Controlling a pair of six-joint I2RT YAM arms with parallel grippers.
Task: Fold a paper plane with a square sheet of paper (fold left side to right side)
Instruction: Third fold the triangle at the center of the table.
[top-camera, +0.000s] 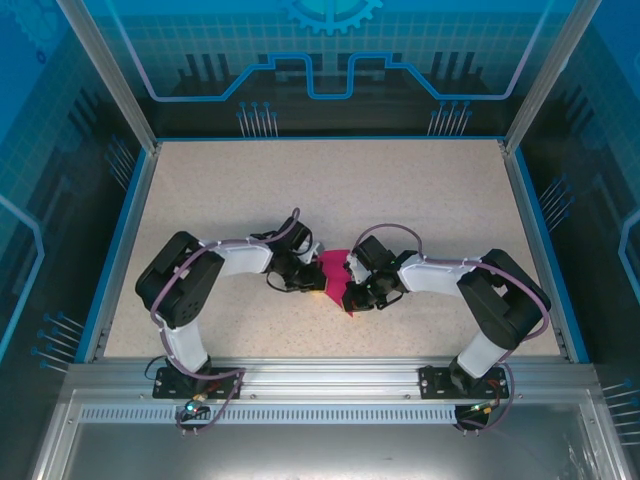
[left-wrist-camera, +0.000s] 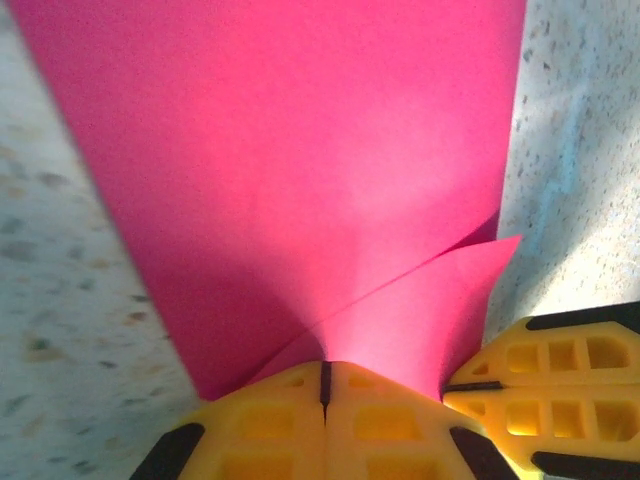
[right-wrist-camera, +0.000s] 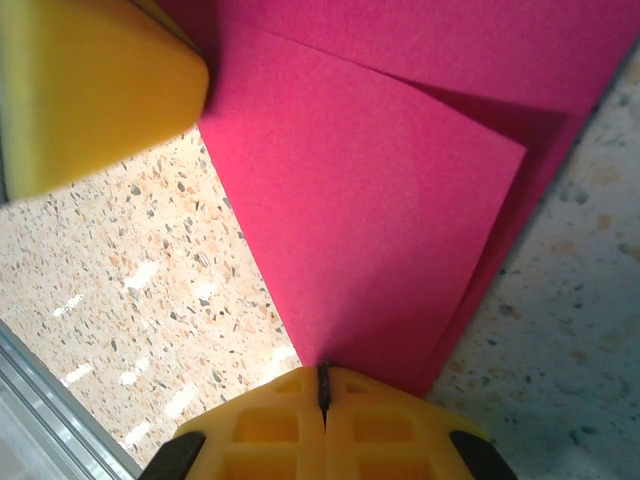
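My left claw (top-camera: 320, 291) sits just left of the middle of the top view, low on the speckled table (top-camera: 400, 190), and my right claw (top-camera: 353, 306) is just beside it, a little lower and to the right. Between them lies the magenta sheet of paper (top-camera: 336, 270), with both sets of yellow tips meeting at its lower end. In the left wrist view my two fingers (left-wrist-camera: 270, 425) are pressed together at the bottom centre of the frame, leaving only a thin dark seam. The paper's edge runs straight into that seam, so I have it pinched. From there the sheet widens toward the top of the frame, with a second layer curling up at the lower right, next to the tips of my other claw. In the right wrist view those fingers (right-wrist-camera: 270, 430) are likewise closed tight at the bottom centre, nipping a corner of the paper. Above them one pink layer lies over another, its corner pointing right, and a yellow finger of my left claw bulks blurred in the upper left.
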